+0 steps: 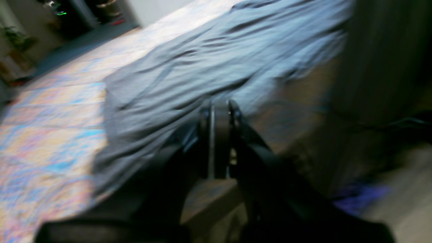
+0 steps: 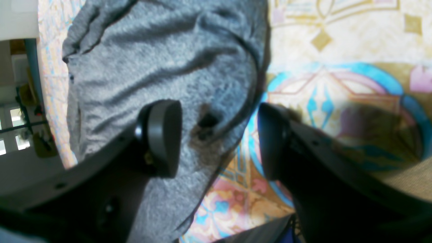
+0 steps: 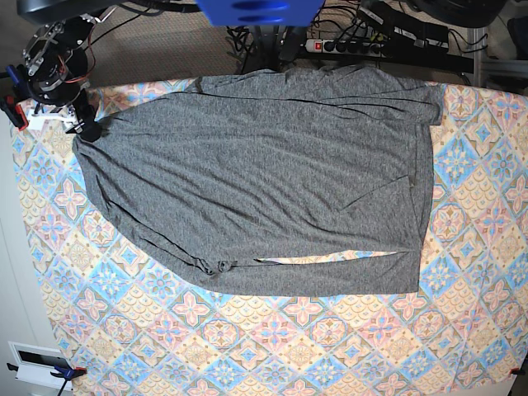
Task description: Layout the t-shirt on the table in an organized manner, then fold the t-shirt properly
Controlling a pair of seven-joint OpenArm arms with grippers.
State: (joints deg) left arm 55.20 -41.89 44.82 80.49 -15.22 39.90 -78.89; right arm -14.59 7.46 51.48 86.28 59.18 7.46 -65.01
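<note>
Now we have the shirt [image 3: 264, 181] spread wide over the far half of the counter [image 3: 272, 346], its body lying across the patterned cloth and still rumpled, with a folded-over flap and a small knot of fabric along the near edge. It looks laid out but not yet squared, so we judge the layout step unfinished and no fold begun.

Our right fingers [image 2: 216, 141] stand wide apart, just above a corner of the shirt where its edge meets the bare cloth. One finger hovers over grey knit, the other over the blue ring of the pattern. They straddle the hem and grip nothing, which suits a pinch on that edge to pull it straight. In the base view this arm sits at the shirt's far left corner, which fits tugging that corner outward.

Our left fingers [image 1: 219, 118] are pressed together high above the counter, clear of the shirt. The wrist picture is blurred, but no fabric is pinched between them. That arm shows partly at the top right of the base view.

A careless pull here could drag the whole shirt rather than flatten it.
</note>
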